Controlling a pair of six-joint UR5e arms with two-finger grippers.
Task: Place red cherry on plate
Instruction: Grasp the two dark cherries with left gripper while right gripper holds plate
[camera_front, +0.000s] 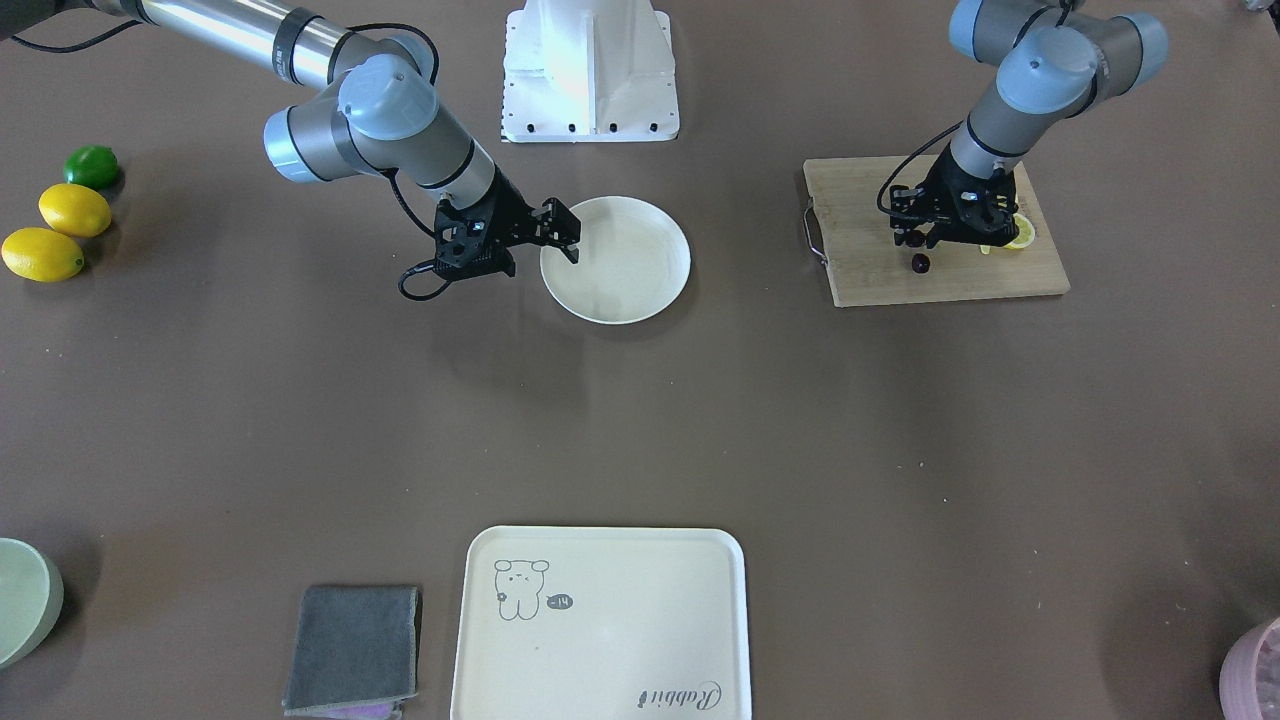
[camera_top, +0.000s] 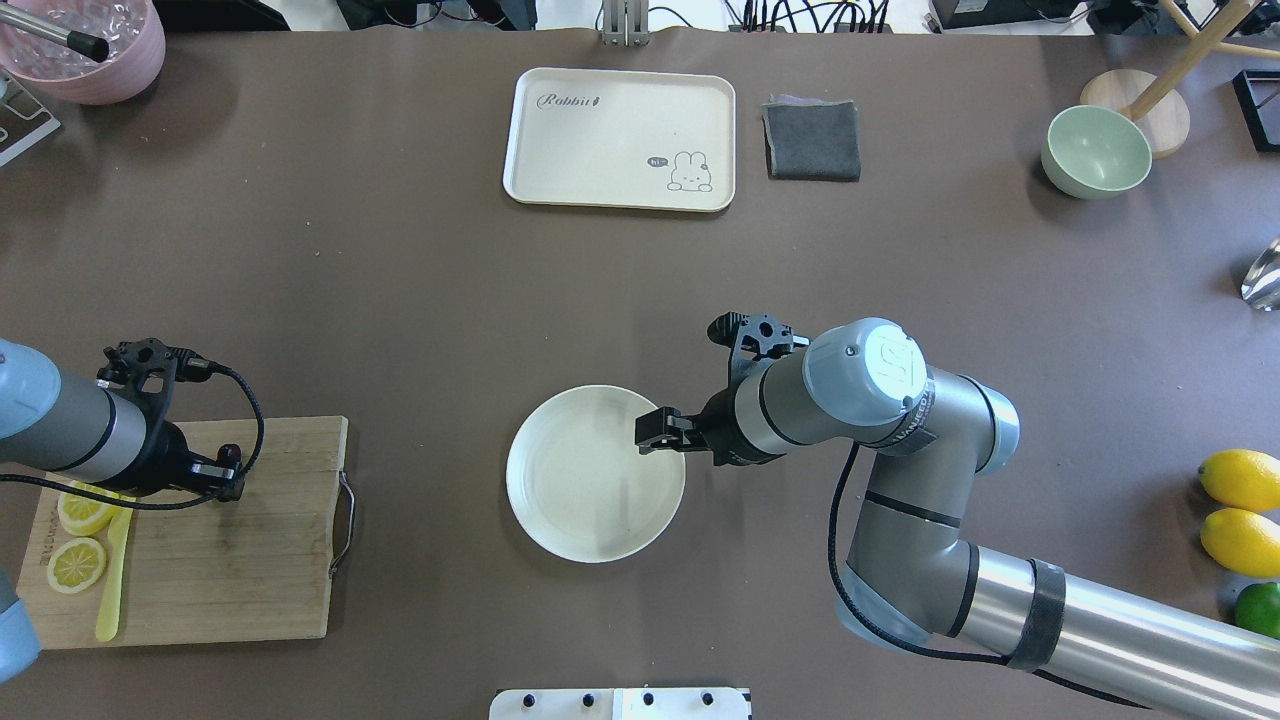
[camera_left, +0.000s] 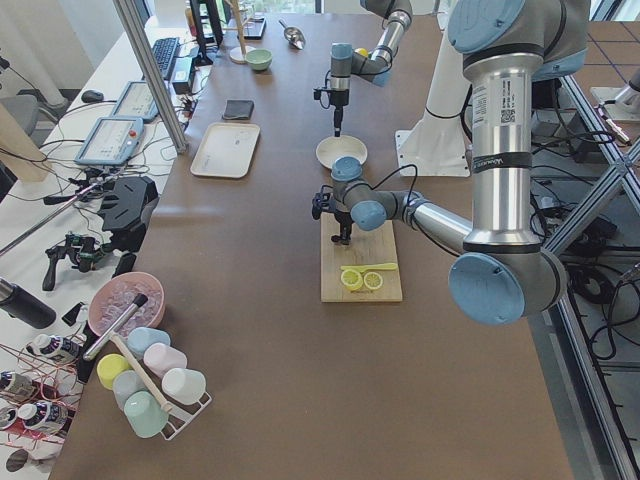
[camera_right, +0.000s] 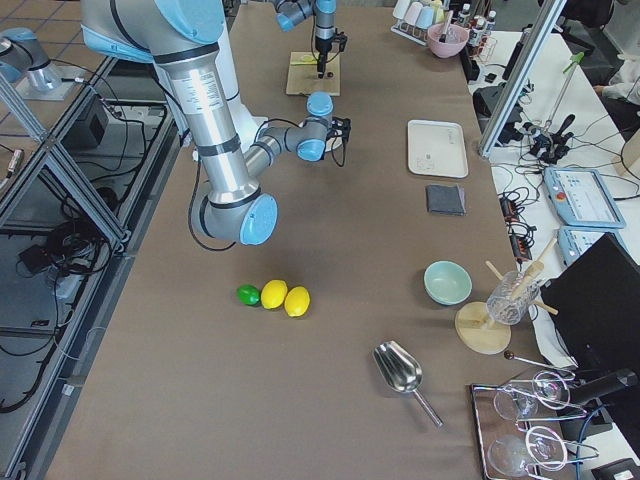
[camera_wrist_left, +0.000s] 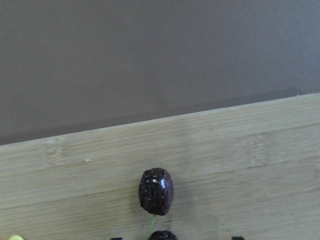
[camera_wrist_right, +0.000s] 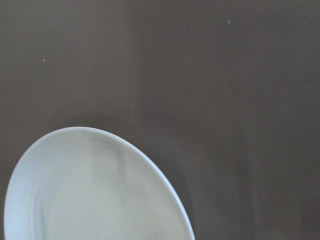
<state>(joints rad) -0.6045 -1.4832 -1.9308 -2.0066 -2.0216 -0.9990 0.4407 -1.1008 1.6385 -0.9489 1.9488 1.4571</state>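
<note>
The red cherry (camera_wrist_left: 156, 191) lies on the wooden cutting board (camera_front: 880, 275): two dark round fruits joined by a thin green stem. One fruit (camera_front: 920, 262) shows just in front of my left gripper (camera_front: 918, 243). That gripper hangs low over the board, open, with its tips either side of the second fruit and clear of it. The cream-white plate (camera_front: 630, 285) sits at the table's middle with nothing in it. My right gripper (camera_front: 566, 232) hovers open over the plate's rim (camera_top: 668, 500) and holds nothing.
Lemon slices (camera_top: 85, 510) and a yellow knife (camera_top: 110, 575) share the board. A cream tray (camera_top: 620, 135), a grey cloth (camera_top: 812, 140) and a green bowl (camera_top: 1095, 152) stand far across the table. Two lemons (camera_front: 60, 230) and a lime (camera_front: 92, 166) lie by the right arm's side.
</note>
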